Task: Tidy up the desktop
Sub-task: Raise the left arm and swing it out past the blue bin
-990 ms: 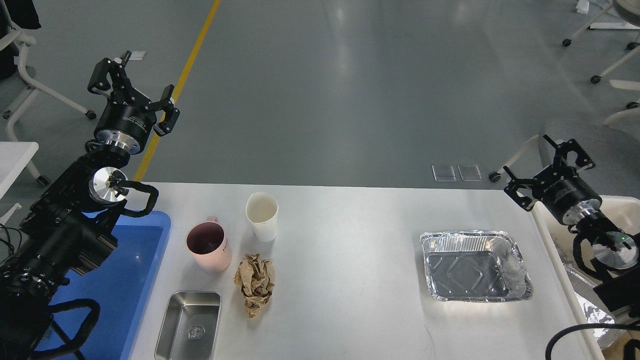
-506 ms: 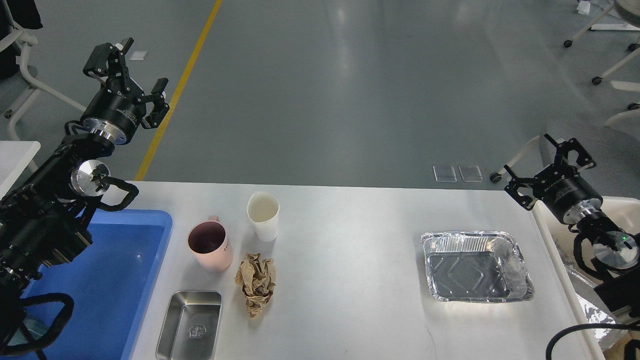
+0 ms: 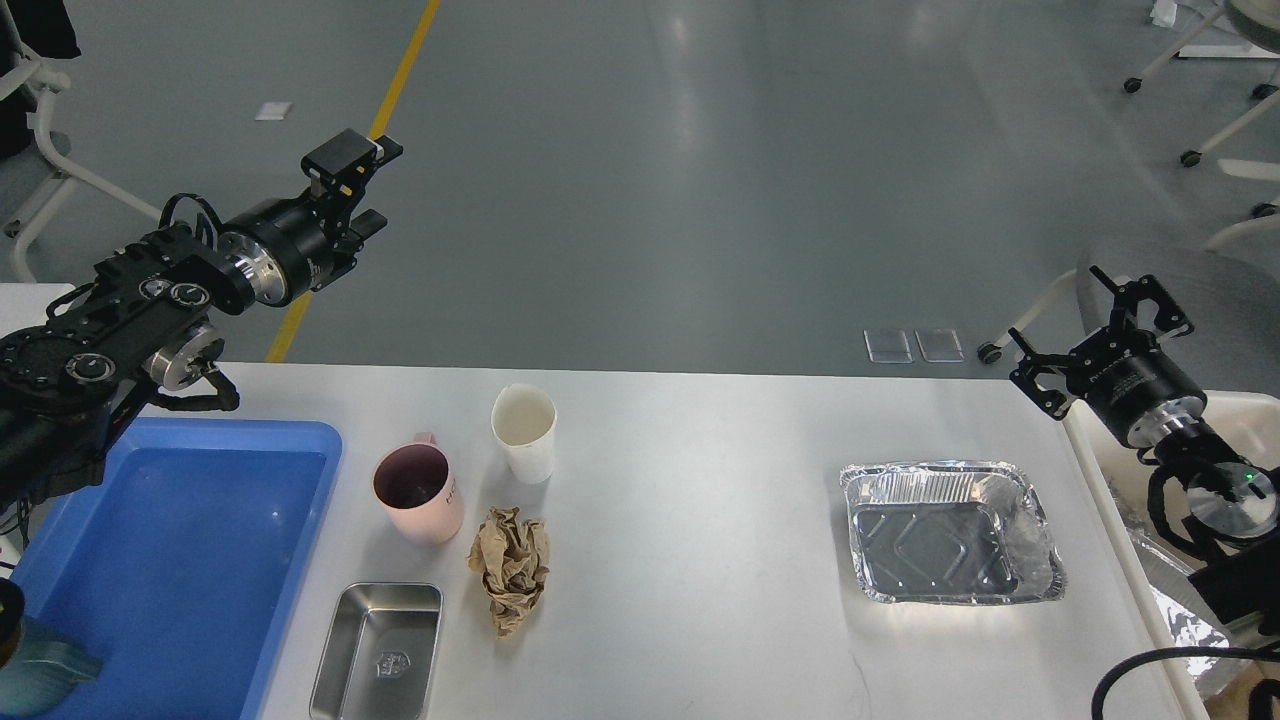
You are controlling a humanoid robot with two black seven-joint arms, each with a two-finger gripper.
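Note:
The white-grey desktop [image 3: 700, 500] carries a pink mug [image 3: 418, 492], a white paper cup [image 3: 524, 430], a crumpled brown paper ball [image 3: 510, 565], a small steel tray [image 3: 378, 650] and an empty foil tray [image 3: 950, 545]. My left gripper [image 3: 362, 190] hangs open and empty in the air beyond the table's far left corner, pointing right. My right gripper [image 3: 1095, 338] is open and empty above the table's far right corner, up and to the right of the foil tray.
A blue plastic tray [image 3: 170, 560] lies at the left end, with a teal object [image 3: 40, 665] at its near corner. A cream bin [image 3: 1240, 420] stands off the right edge with crumpled foil [image 3: 1180, 610] inside. Chairs stand on the floor behind.
My left arm has swung back from over the blue tray, and its gripper has turned from pointing up to pointing sideways. The blue tray is now uncovered. The right arm has not moved.

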